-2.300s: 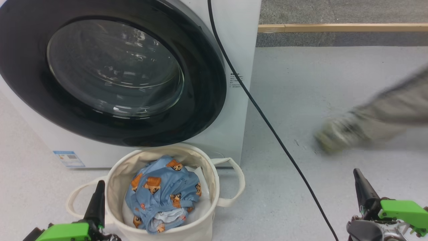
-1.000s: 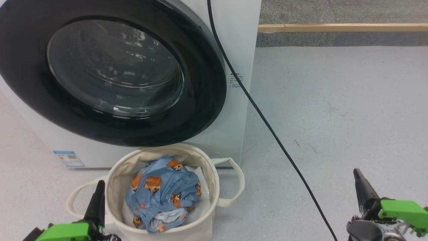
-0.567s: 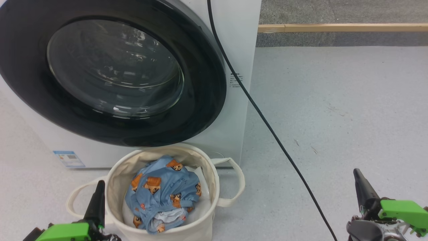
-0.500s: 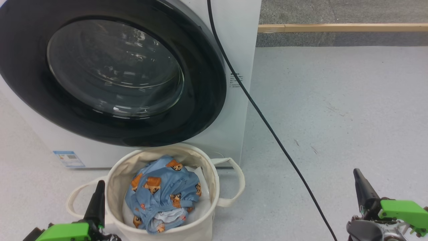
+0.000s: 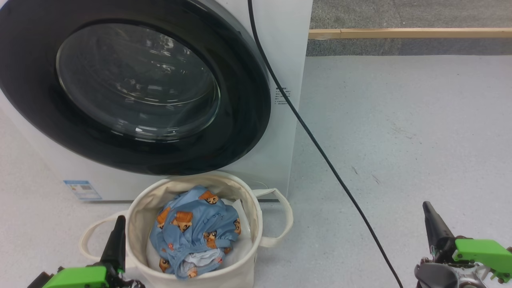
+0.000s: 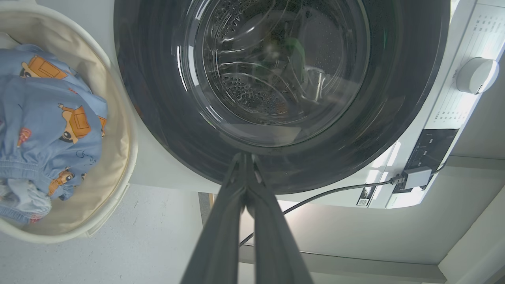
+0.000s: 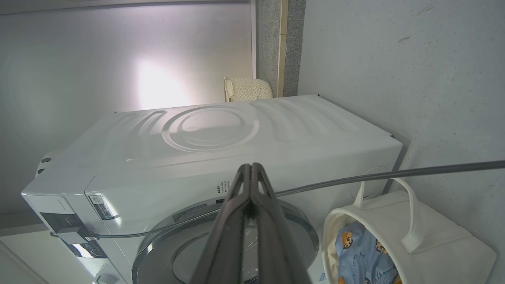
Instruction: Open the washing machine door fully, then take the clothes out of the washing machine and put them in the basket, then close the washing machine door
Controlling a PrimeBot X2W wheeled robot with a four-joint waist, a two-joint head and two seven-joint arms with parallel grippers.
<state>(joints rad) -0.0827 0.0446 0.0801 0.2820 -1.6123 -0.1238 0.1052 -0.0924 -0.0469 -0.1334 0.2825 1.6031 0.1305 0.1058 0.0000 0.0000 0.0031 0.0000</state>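
The washing machine (image 5: 282,60) stands white at the upper left, and its door (image 5: 132,86), black-rimmed with a glass centre, lies closed against the front. Below the door stands the cream basket (image 5: 256,224). The light blue bear-print clothes (image 5: 196,230) lie crumpled inside it. My left gripper (image 5: 118,224) is shut and empty just left of the basket's rim. My right gripper (image 5: 429,211) is shut and empty at the lower right, well apart from the basket. In the left wrist view the shut fingers (image 6: 244,189) point at the door (image 6: 276,79). The right wrist view shows the basket (image 7: 442,244) beside the machine (image 7: 213,134).
A black cable (image 5: 320,148) runs from the machine's top down across the grey floor toward the lower right. A wooden strip (image 5: 408,33) edges the floor at the back. A woven container (image 7: 246,88) stands behind the machine.
A person's blurred leg and foot crossed the floor at the right in the earliest frame and has gone. Both grippers, the door and the basket have not moved.
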